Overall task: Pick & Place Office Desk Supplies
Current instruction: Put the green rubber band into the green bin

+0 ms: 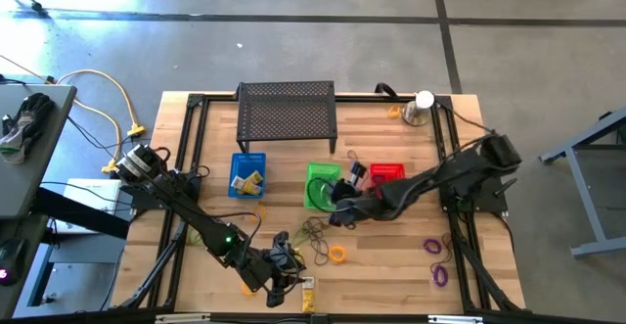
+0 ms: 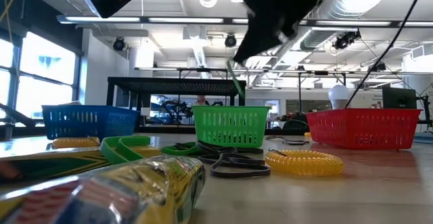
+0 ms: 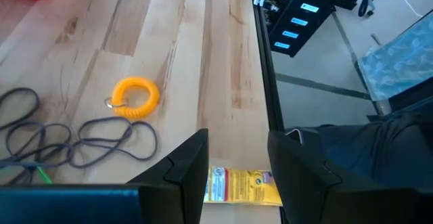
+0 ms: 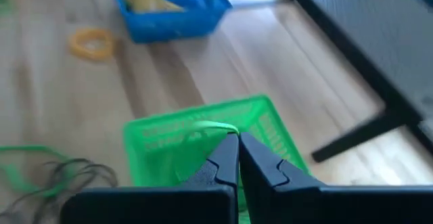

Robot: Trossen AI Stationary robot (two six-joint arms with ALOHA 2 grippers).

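Note:
My right gripper [image 4: 238, 143] is shut on a thin green loop [image 4: 206, 126] and hovers over the green basket [image 1: 321, 185]. In the low view the loop [image 2: 237, 85] dangles above that basket [image 2: 230, 126]. My left gripper [image 3: 237, 163] is open near the table's near edge, its fingers hanging well above a yellow packet [image 3: 243, 185] lying flat on the wood [image 1: 308, 290]. An orange coil [image 3: 135, 97], dark loops [image 3: 101, 139] and green bands [image 2: 128, 146] lie on the table. Purple loops [image 1: 437, 260] lie toward the right. My right gripper pinches the green loop between its two fingertips [image 4: 226, 149], coming from above and slanting down. The loop [image 4: 206, 126] is lifted clear of the table and hangs slack below the fingers, over the green basket's opening.
A blue basket [image 1: 247, 174] holds yellow items. A red basket [image 1: 386, 174] stands right of the green one. A black mesh rack [image 1: 287, 118] sits at the far edge, and a silver cup with a white ball [image 1: 421, 109] is at the far right. The black table frame [image 3: 264, 82] runs close by my left gripper.

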